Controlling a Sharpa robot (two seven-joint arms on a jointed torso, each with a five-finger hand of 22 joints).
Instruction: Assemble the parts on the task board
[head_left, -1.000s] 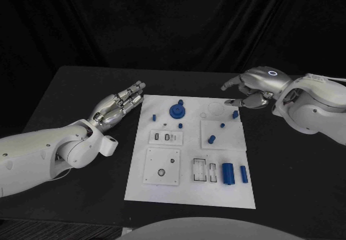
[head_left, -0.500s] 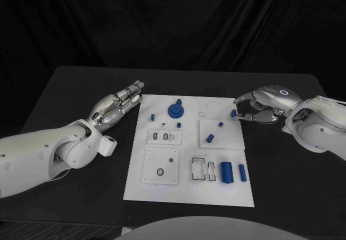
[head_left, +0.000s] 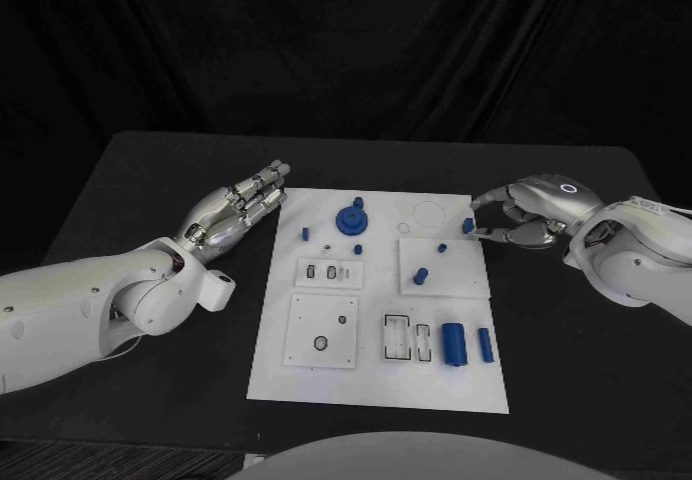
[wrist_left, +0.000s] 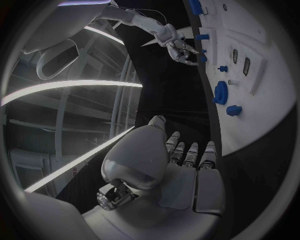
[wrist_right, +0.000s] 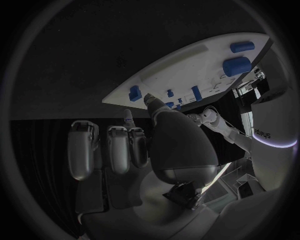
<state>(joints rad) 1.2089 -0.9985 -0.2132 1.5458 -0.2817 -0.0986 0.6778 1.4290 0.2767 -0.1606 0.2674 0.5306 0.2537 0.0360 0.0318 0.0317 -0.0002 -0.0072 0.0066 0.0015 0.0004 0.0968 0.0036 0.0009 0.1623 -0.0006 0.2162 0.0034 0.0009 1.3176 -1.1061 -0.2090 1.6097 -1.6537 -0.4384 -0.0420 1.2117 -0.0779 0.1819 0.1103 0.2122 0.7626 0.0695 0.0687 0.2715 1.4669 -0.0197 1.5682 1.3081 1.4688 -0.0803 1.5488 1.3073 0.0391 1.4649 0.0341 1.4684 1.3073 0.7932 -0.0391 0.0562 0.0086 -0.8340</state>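
Note:
The white task board (head_left: 378, 385) lies mid-table with blue parts on it: a gear with a knob (head_left: 353, 217), several small pegs, and two cylinders (head_left: 456, 345) near the front right. My right hand (head_left: 526, 213) sits at the board's far right edge. Its thumb and a finger curve beside a small blue peg (head_left: 470, 225). In the right wrist view that peg (wrist_right: 134, 92) stands free on the board just past the thumb tip (wrist_right: 152, 102). My left hand (head_left: 238, 210) lies flat and open beside the board's far left edge, holding nothing.
White inset plates with slots and holes (head_left: 326, 332) occupy the board's near half. Bare black table (head_left: 159, 400) surrounds the board on all sides. My left forearm (head_left: 101, 300) lies across the table's left part.
My right hand has come down from above the far right corner to the board's right edge, beside the small blue peg. Over the last half second it barely moved. The left hand is still.

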